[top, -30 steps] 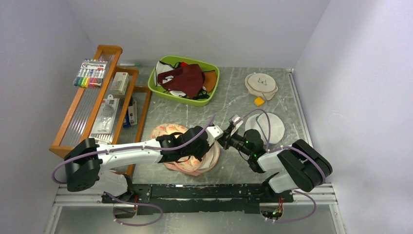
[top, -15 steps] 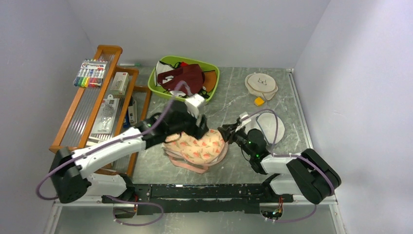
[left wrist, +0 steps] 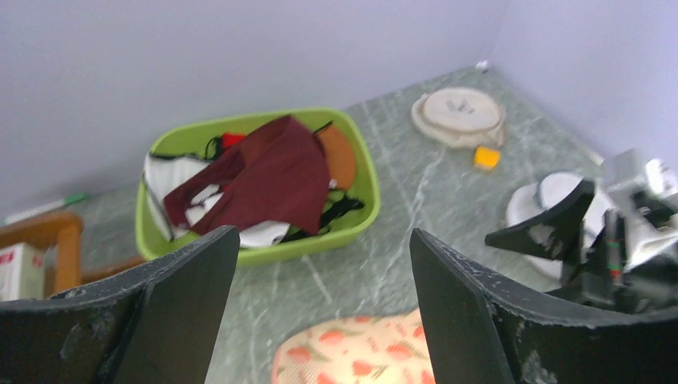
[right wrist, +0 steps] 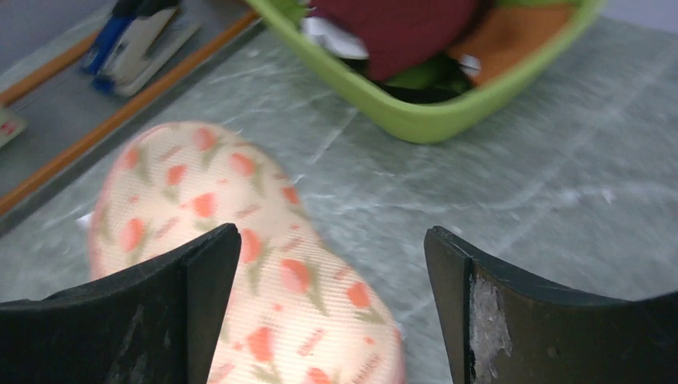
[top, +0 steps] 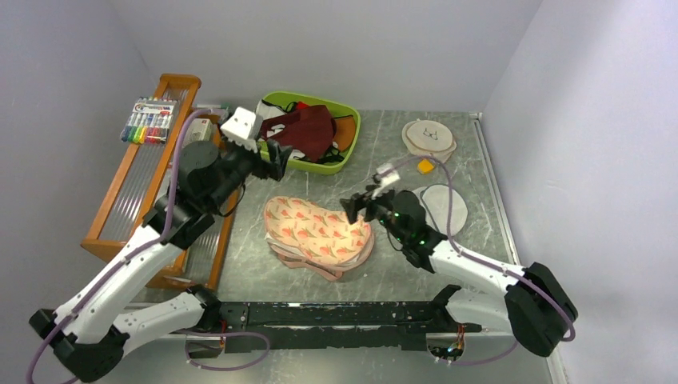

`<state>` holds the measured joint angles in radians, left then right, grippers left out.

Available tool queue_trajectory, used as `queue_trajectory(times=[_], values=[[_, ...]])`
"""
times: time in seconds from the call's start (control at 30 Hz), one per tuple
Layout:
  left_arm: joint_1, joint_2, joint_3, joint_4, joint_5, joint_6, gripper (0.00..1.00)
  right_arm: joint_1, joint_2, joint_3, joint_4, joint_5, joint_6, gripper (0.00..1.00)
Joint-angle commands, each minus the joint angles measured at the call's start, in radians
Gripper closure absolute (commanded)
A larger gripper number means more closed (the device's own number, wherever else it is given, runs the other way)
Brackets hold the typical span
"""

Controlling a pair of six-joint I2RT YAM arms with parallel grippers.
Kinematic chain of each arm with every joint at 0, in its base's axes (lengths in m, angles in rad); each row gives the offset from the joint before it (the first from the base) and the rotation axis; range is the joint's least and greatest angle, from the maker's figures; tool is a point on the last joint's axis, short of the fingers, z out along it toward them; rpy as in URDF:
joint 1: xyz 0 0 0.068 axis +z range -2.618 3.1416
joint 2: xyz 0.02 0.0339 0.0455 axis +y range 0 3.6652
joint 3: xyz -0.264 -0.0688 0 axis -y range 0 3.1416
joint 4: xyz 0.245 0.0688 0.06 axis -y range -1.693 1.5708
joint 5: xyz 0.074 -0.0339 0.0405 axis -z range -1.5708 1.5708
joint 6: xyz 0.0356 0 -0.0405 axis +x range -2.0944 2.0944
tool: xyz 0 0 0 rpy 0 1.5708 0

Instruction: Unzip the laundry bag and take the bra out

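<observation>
Padded, peanut-shaped laundry bag (top: 318, 234), flower-printed, lies flat on the grey marbled table (top: 384, 272). It sits between a green tray (top: 349, 149) topped by a maroon garment (top: 304, 128) and a round white mesh bag (top: 444, 206). Left gripper (top: 273, 162) is held high beside the tray, jaws spread, empty. Right gripper (right wrist: 332, 234) hovers low over the bag's right end, jaws apart, empty. Pale folds at the bag's near edge are possibly the bra or the lining.
</observation>
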<state>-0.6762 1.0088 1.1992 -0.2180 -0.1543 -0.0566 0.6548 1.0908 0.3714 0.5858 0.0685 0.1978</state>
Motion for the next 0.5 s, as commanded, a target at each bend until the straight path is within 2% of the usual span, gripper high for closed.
queue_trajectory(times=[0.0,0.07,0.2,0.33,0.47], values=[[0.029,-0.106,-0.146,0.079,-0.092,0.051,0.11,0.190,0.078,0.201,-0.370,0.050,-0.172,0.13],[0.035,-0.146,-0.155,0.076,-0.118,0.054,0.11,0.320,0.153,0.295,-0.523,0.088,-0.264,0.11],[0.046,-0.218,-0.188,0.109,-0.173,0.073,0.11,0.528,0.300,0.420,-0.715,0.277,-0.401,0.10],[0.065,-0.264,-0.218,0.141,-0.201,0.090,0.10,0.621,0.388,0.483,-0.808,0.399,-0.441,0.10],[0.076,-0.260,-0.212,0.131,-0.182,0.084,0.11,0.670,0.451,0.540,-0.868,0.451,-0.461,0.13]])
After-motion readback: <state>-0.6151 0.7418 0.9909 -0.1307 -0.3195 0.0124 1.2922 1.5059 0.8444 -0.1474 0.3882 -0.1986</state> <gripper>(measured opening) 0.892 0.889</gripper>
